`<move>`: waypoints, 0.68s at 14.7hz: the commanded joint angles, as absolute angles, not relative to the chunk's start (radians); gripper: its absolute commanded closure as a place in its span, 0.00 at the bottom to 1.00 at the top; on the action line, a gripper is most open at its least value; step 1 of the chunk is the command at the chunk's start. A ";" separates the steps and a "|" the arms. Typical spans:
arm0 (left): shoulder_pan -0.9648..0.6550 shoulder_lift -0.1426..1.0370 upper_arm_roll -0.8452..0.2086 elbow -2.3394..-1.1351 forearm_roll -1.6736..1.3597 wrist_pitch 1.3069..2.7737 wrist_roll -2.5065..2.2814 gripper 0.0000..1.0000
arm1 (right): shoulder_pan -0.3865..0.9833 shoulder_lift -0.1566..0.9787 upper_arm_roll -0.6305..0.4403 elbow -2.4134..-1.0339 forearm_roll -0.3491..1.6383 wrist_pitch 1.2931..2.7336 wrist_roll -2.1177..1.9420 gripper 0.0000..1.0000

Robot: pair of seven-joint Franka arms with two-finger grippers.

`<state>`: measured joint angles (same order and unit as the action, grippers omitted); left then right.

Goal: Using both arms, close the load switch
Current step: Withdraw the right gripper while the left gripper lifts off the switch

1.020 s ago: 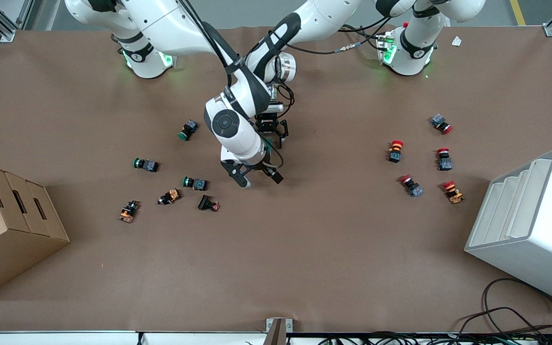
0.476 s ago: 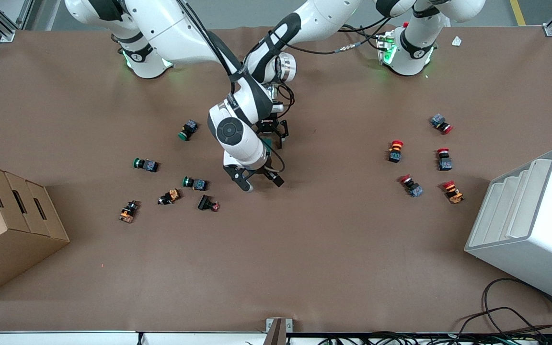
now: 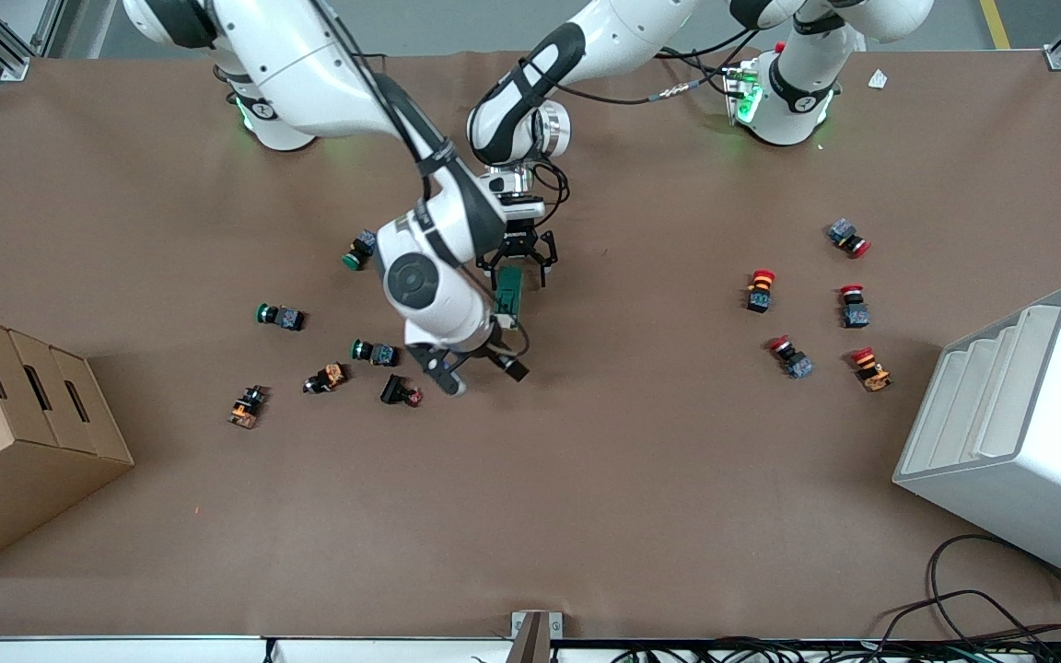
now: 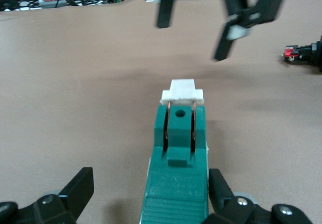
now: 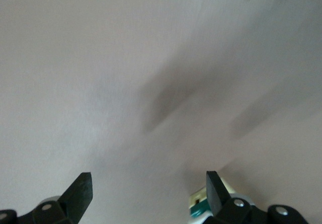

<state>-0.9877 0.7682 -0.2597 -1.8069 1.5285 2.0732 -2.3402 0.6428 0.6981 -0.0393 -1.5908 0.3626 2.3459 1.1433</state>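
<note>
Right gripper [image 3: 475, 366] hangs open and empty over bare mat beside the load switch [image 3: 508, 291], mid-table. Left gripper [image 3: 518, 261] straddles the switch's end, fingers [image 4: 76, 190] spread, apparently not clamping.

Risk: unpinned, the switch could skid or tip when the white lever [image 4: 183, 90] is pushed.

Brown table [image 3: 586, 479]: cardboard box [image 3: 15, 433], scattered push buttons [image 3: 374, 352], white bin [image 3: 1019, 433] toward the left arm's end.

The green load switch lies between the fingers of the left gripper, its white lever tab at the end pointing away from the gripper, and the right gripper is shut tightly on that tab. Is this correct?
Not quite. The right gripper is open and apart from the white lever tab, as the left wrist view shows. The load switch does lie between the left gripper fingers.
</note>
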 commanded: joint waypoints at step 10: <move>-0.796 0.456 -0.264 -1.612 0.826 2.066 -1.659 0.00 | 0.187 0.350 -0.049 -1.600 0.072 1.773 0.211 0.00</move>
<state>-0.8494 0.4922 -0.2573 -1.6439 0.9233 2.0724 -1.7588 0.2318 0.4315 -0.0686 -1.5563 0.1219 1.8022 0.3238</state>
